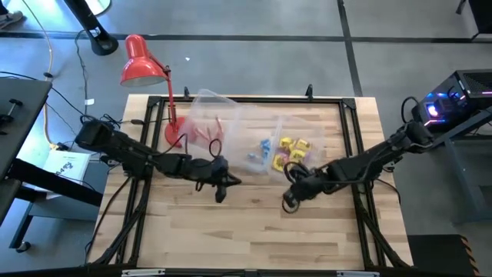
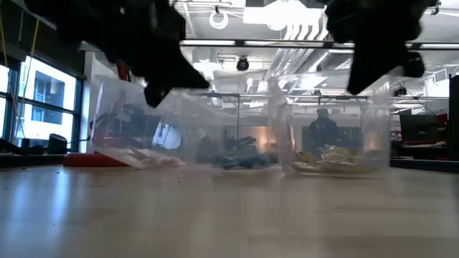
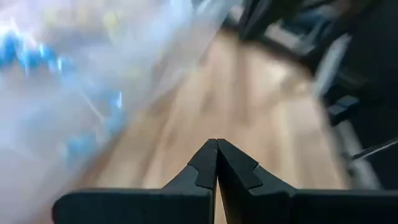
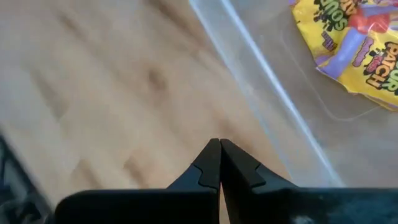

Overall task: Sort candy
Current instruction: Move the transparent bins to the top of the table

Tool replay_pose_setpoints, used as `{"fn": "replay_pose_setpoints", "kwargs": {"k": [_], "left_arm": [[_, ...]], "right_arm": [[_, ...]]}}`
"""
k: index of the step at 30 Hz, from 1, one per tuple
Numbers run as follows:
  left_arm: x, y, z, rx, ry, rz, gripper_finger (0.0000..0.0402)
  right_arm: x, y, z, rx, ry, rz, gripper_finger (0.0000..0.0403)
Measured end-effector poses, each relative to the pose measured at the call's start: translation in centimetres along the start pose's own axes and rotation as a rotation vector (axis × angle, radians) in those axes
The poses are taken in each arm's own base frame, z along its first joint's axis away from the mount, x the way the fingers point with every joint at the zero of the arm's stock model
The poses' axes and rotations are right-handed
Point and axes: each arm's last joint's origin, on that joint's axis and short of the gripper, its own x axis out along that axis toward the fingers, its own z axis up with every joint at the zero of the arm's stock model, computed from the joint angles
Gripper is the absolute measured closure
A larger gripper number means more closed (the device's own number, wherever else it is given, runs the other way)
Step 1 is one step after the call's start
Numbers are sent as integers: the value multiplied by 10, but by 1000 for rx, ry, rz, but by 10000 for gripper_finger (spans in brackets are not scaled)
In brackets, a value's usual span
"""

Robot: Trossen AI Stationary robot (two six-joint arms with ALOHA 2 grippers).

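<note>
Candy [image 1: 290, 149] binned by colour; left end effector [image 1: 223, 182] and right end effector [image 1: 290, 196] clenched, empty; risk: either swinging low could knock the clear bins [image 1: 231, 127].

an open lab: exposed ceiling lights [image 2: 219, 18], a person [image 2: 323, 129] at workstations.

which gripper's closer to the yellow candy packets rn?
Right. The right gripper sits just in front of the yellow candy packets, empty and shut. The left gripper is farther off, nearer the red candy.
</note>
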Motion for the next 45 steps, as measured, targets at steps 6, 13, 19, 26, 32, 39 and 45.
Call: {"fn": "replay_pose_setpoints", "kwargs": {"k": [6, 13, 19, 26, 32, 39, 45], "left_arm": [[8, 22, 10, -73, -40, 31, 401], [-5, 16, 31, -61, -95, -57, 401], [-34, 10, 75, 53, -276, -75, 401], [-87, 16, 112, 92, -209, 228, 401], [-116, 36, 88, -89, 229, 584, 401], [-148, 32, 85, -248, 296, 873, 401], [-160, 41, 84, -228, 145, 1149, 401]], "right_arm": [[6, -9, 21, -11, -34, -30, 403], [-4, -10, 25, -72, -17, 25, 403], [-24, -12, 28, -95, -52, 83, 403], [-42, -19, 36, -87, -159, 102, 403], [-38, -21, 49, -98, -202, 91, 403], [-38, -23, 61, -113, -258, 99, 403], [-38, -26, 70, -116, -284, 95, 403]]}}
